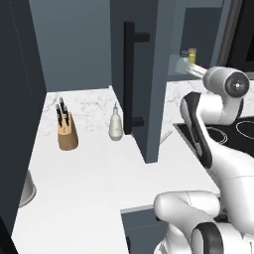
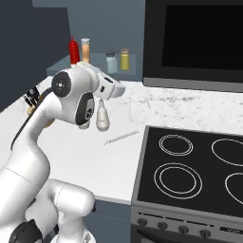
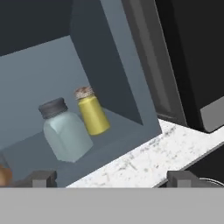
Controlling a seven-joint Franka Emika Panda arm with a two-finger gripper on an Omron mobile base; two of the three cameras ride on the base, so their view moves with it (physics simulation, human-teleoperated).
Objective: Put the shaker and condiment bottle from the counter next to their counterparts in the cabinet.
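Fingertips [image 3: 40,178] stand wide apart and empty at the foot of the hand view, with the gripper [image 3: 112,178] aimed into the open cabinet [image 3: 109,74]. Just beyond the fingers, on the cabinet's shelf, the shaker [image 3: 65,131] stands upright beside the yellow jar [image 3: 92,113], the 2 close together but whether touching cannot be told. From the right base view, the shaker [image 2: 110,61] and yellow jar [image 2: 124,59] sit as a pair, while farther along the same shelf the orange bottle [image 2: 85,49] stands just beside a red bottle [image 2: 74,51].

As a judgement, both halves of the job look done: each of the 2 items appears placed next to a partner in the cabinet, and nothing of the task remains visible on the counter [image 2: 95,156]. What seems left is only for the arm to draw clear.

Below the fingers runs the white marble counter, bearing a white pear-shaped bottle [image 1: 116,125], a knife block [image 1: 67,131] and a thin utensil [image 2: 122,137]. On the far side of the cabinet from the fingers stands the cabinet door [image 1: 141,74], swung open with its long black handle [image 1: 130,74]. A black cooktop [image 2: 194,166] with ring burners lies to one side, under a dark microwave [image 2: 194,40].
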